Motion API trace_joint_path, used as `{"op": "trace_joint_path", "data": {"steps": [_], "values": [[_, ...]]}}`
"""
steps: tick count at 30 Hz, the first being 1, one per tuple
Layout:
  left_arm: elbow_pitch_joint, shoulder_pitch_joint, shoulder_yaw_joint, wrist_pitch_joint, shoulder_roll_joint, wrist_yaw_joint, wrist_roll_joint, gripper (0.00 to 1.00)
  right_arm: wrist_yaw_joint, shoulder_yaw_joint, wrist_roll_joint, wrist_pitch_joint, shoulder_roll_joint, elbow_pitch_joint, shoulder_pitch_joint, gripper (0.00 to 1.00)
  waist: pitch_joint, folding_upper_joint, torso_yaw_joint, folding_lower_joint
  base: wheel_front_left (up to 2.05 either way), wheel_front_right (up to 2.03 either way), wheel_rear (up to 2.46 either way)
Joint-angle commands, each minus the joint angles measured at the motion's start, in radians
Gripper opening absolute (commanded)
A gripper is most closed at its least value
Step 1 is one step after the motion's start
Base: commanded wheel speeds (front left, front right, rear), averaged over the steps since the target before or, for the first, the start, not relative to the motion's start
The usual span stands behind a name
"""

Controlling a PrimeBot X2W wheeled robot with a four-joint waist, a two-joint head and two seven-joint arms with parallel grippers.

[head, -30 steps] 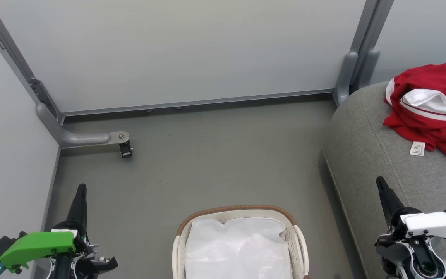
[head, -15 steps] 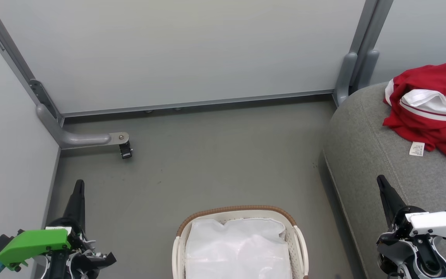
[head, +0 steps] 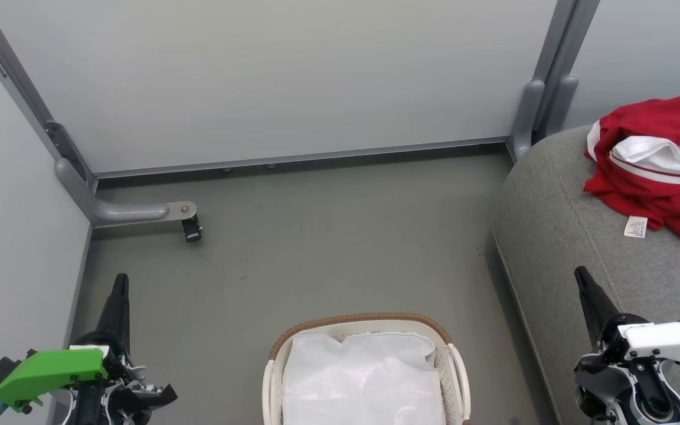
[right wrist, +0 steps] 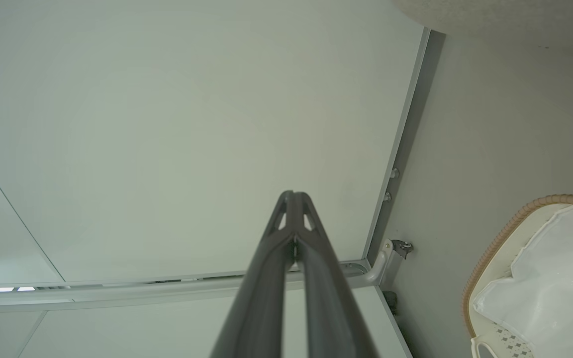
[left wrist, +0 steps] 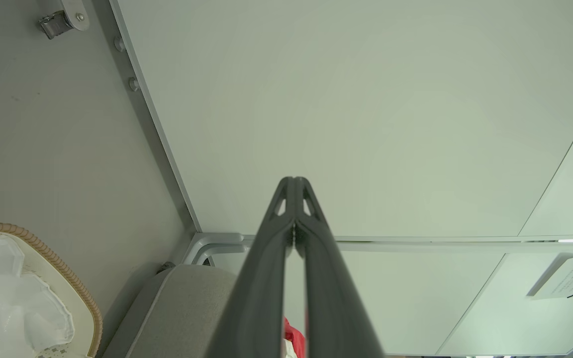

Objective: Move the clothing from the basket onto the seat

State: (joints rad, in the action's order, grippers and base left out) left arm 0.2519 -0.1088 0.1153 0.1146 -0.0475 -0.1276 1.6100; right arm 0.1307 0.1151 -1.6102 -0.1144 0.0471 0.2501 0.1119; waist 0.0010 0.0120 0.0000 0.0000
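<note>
1. The left gripper (head: 120, 288) stands at the lower left of the head view, pointing to 12 o'clock. Its jaws are pressed together on nothing, and the left wrist view shows the tips meeting.
2. The right gripper (head: 582, 278) stands at the lower right, over the near edge of the seat (head: 552, 224). Its jaws are also pressed together and hold nothing.
3. The clothing (head: 659, 171) lies at about 1 o'clock from the right gripper, well apart from it. From the left gripper it is far off, between 2 and 3 o'clock. It rests on top of the seat.
4. It is a crumpled red heap with a white panel folded across it, edged in red and white stripes. A small white label (head: 636, 226) hangs at its near edge against the grey fabric.
5. The basket (head: 363, 319) sits on the floor (head: 316, 254) between the grippers, at 4 o'clock from the left and 8 o'clock from the right. It has a brown rim and a white liner (head: 363, 378) inside.
6. The heap is cut off by the right edge, so I cannot tell how many garments it holds. The basket's near half is cut off by the bottom edge.
</note>
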Motion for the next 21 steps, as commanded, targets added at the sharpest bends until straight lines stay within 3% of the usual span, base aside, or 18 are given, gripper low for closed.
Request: {"op": "trace_joint_path", "data": {"steps": [1, 21], "values": [[-0.004, -0.012, 0.002, 0.004, -0.005, -0.006, 0.003, 0.00, 0.000, 0.002, -0.003, -0.004, 0.006, -0.002, 0.004, 0.00, 0.000, -0.0120, 0.000, 0.0000, 0.00, 0.00, 0.00], [-0.004, -0.011, 0.002, 0.004, -0.005, -0.006, 0.004, 0.00, 0.000, 0.002, -0.003, -0.004, 0.006, -0.002, 0.004, 0.00, 0.000, -0.0120, 0.000, 0.0000, 0.00, 0.00, 0.00]]}}
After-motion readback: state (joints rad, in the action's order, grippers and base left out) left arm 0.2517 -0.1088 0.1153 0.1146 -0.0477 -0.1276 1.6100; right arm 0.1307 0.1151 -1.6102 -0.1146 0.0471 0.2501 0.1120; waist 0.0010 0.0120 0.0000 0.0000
